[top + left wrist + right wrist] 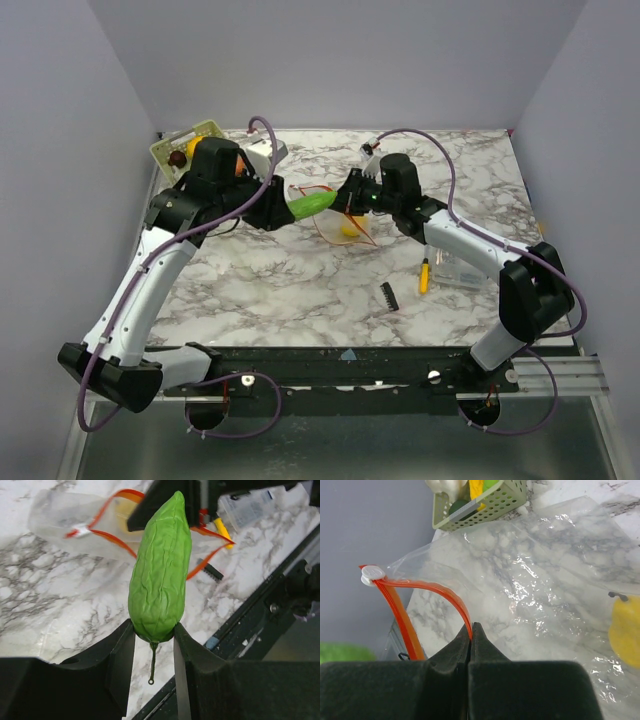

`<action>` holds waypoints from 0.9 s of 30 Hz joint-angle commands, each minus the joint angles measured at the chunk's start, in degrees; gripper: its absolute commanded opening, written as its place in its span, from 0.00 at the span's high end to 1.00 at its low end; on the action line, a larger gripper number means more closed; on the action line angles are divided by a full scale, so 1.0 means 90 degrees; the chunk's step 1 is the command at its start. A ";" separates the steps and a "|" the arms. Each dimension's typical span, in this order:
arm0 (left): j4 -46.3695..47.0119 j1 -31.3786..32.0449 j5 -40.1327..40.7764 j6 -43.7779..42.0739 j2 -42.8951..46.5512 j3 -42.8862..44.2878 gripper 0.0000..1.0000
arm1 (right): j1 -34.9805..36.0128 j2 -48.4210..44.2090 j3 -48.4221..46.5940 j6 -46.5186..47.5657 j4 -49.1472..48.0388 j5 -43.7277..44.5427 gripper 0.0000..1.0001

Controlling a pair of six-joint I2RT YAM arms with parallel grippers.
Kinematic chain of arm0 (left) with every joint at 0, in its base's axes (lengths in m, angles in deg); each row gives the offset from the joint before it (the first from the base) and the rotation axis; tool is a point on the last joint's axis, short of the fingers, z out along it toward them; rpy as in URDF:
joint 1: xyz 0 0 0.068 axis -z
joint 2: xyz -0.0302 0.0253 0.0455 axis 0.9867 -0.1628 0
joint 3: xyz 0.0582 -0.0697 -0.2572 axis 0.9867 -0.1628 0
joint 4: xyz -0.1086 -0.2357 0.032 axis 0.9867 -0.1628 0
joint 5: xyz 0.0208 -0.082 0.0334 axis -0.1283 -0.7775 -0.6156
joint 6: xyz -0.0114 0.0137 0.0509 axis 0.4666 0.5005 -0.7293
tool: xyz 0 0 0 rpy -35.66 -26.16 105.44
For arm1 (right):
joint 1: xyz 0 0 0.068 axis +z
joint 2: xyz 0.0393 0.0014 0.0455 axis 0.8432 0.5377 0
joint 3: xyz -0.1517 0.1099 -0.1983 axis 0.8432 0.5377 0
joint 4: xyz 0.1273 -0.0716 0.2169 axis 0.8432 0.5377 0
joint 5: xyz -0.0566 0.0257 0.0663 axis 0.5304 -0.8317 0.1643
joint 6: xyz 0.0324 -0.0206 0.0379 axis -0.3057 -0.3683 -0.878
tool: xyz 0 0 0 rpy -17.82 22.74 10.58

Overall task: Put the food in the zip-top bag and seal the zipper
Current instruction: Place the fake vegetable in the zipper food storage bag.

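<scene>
L gripper [153,628]: jaws part-open and clamped on the stem end of the green gourd [160,565]. The gourd sticks out fwd over the table [45,595], tip aimed at the bag mouth, not in yet. It looks like a light toy w/ wrinkled skin, so prob. not slippery, and firm enough to carry by one end. It's long for an end grip though, so it could pivot in the jaws if the tip bumps the rim.

Bag [535,570] sits mid-table btwn the arms. It's thin, clear film, floppy w/ no shape of its own, so the mouth prob. sags unless held. Best hold = zipper [402,622], the only stiffer part; the film itself is likely slick. One yellow food [625,630] is already inside.

R gripper [471,628]: fully closed, tips pinching the zipper strip and holding one lip up so the mouth arcs open. White slider [372,574] is at the strip's end. The pinch is thin and could slip if tugged.
</scene>
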 commanded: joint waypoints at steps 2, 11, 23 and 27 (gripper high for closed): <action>-0.0241 0.0460 -0.0178 -0.0200 0.0158 0.0013 0.94 | -0.0013 -0.0326 -0.0076 0.0253 -0.0010 0.0408 0.99; -0.0374 0.0571 -0.0413 0.0198 -0.0068 0.0367 0.92 | 0.0223 -0.0631 -0.0101 0.0692 0.0111 0.1040 0.99; -0.1131 0.0626 0.0164 0.0831 -0.0773 0.0783 1.00 | 0.0844 -0.1207 0.0085 0.0914 -0.0019 0.3122 0.99; -0.1220 0.0626 0.0239 0.0799 -0.0758 0.0806 1.00 | 0.0896 -0.1205 0.0092 0.0895 0.0003 0.3399 0.99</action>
